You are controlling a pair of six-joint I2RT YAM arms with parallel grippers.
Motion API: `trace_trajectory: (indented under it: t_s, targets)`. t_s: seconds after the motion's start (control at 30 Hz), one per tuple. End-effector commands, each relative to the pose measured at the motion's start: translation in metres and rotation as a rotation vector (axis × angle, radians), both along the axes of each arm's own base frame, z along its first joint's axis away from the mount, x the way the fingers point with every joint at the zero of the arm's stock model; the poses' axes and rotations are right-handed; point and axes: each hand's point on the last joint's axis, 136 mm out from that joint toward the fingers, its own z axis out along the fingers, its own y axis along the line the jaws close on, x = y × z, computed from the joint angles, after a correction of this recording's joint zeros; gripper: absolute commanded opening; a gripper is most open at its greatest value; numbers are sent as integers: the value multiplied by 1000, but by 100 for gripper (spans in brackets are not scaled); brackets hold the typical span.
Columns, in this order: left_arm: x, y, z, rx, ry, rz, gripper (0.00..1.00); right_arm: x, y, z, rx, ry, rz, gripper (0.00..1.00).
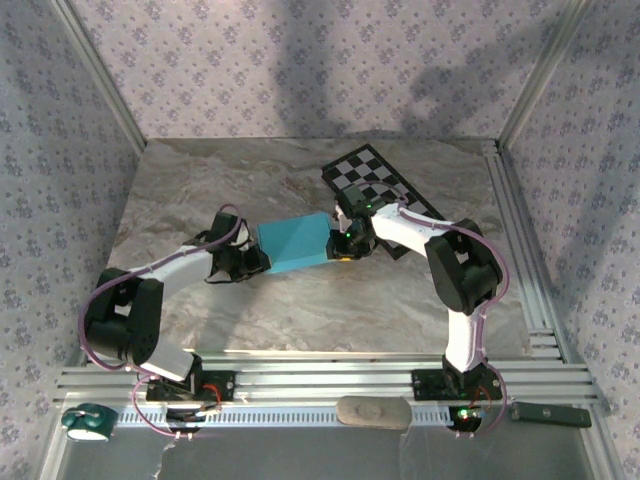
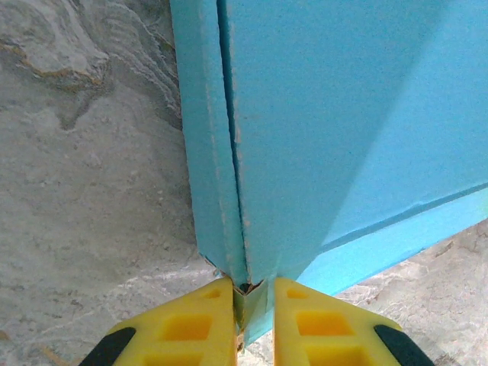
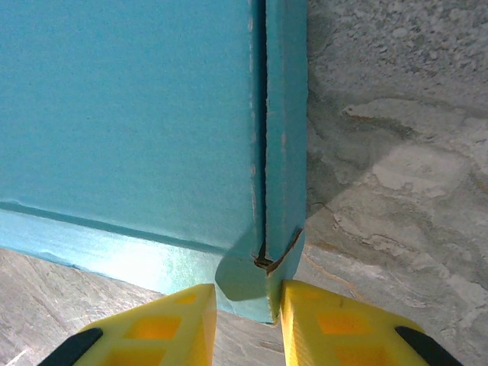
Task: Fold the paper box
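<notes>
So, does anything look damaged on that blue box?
Slightly. The paper box is frayed at both corners at the hands: a small brown-edged tear by the right hand, a split tip by the left hand. Fold edges look scuffed whitish.

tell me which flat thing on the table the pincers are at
The turquoise paper box, a corner between the left pincer's jaws and another between the right pincer's jaws; the black-and-white checkerboard lies behind it, ungripped.
</notes>
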Motion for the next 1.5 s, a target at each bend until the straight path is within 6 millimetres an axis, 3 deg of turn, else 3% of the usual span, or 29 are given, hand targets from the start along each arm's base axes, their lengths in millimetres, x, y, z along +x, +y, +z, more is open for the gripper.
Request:
trace_trajectory:
  t_s: [0.0, 0.67, 1.17, 1.47]
  targets:
    - [0, -2, 4, -17, -7, -11, 16, 0, 6, 4, 22, 11, 25, 30]
    - [1, 8, 0, 49, -30, -9, 12, -1, 4, -2, 23, 17, 15, 19]
    - [8, 8, 11, 60, -50, -13, 12, 1, 5, 9, 38, 9, 25, 17]
    - [10, 11, 7, 94, -53, -24, 11, 3, 0, 2, 24, 9, 28, 17]
